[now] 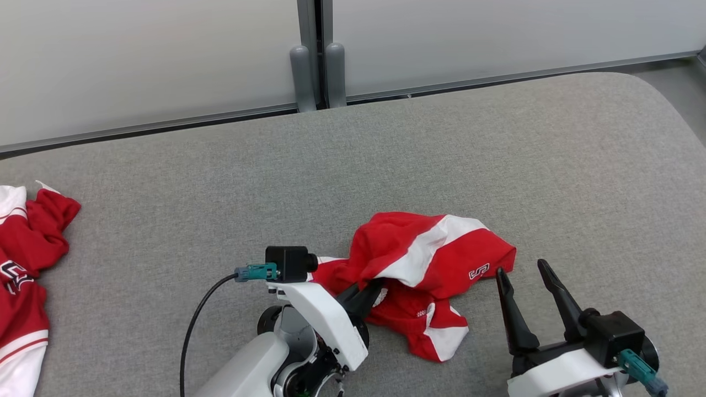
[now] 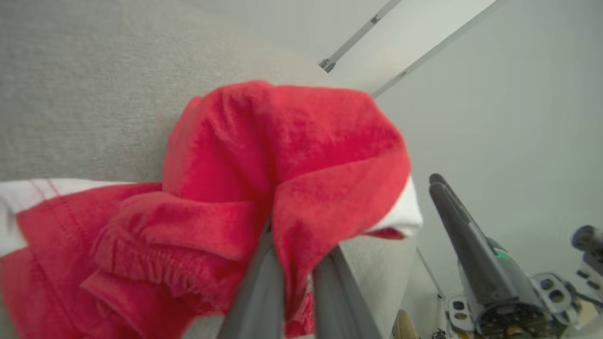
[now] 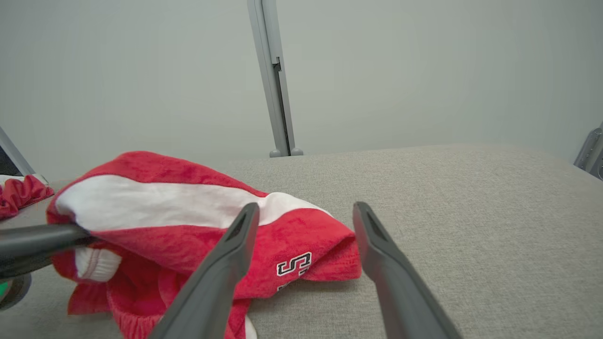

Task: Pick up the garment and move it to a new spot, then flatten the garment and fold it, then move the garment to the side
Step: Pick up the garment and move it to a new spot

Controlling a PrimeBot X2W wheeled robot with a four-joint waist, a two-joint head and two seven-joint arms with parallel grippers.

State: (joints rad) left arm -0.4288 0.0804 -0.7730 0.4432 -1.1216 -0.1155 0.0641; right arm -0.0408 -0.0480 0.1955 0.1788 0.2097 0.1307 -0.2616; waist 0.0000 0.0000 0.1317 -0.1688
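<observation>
Head view: two red-and-white pieces on the table (image 1: 386,154). The crumpled garment (image 1: 430,259), marked "S", lies mid-table, and a shirt (image 1: 27,264) lies at the left edge, its lettering unreadable.
Left wrist view: left gripper (image 2: 301,254) clamped on a red fold.
Right wrist view: right gripper (image 3: 306,207) spread apart, just beside the "S".
</observation>
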